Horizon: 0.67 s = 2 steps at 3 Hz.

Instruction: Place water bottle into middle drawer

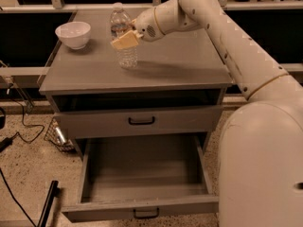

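The water bottle (127, 56), clear and ribbed with a white cap, stands upright on the grey cabinet top (180, 60), right of the white bowl. My gripper (124, 39) reaches in from the right at the bottle's mid-height, its tan pad lying across the front of the bottle. The bottle's base rests on the top. The middle drawer (142, 171) is pulled out wide below, with a bare grey floor and a small black handle (146, 214) on its front panel.
A white bowl (73, 34) sits at the cabinet top's left rear. A closed grey drawer front with a black handle (141, 121) is above the open drawer. My white arm and base (265, 141) fill the right side. Cables and a wire basket (57, 136) lie on the floor at left.
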{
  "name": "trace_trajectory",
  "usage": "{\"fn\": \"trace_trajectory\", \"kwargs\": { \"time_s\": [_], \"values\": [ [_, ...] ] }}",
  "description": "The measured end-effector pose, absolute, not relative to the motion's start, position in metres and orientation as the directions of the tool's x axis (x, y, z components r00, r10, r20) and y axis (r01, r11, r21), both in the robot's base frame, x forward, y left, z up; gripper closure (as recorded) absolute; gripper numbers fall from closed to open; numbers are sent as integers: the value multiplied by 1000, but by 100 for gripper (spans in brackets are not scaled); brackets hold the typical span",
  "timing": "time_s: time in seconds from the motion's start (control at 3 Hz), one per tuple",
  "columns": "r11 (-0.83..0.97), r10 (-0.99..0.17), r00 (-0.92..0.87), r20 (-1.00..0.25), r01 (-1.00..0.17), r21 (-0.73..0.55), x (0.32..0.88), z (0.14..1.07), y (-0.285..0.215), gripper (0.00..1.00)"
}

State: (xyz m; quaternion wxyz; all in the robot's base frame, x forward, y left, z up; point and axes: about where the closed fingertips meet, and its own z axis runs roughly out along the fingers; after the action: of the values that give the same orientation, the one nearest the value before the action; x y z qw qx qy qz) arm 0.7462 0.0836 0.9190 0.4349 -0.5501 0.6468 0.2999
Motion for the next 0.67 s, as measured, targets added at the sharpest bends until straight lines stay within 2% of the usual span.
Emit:
{"fn": "trace_trajectory", "kwargs": {
  "time_s": [0.67],
  "values": [
    [206, -528, -11, -849, -972, -116, 712, 959, 56, 100]
  ]
}}
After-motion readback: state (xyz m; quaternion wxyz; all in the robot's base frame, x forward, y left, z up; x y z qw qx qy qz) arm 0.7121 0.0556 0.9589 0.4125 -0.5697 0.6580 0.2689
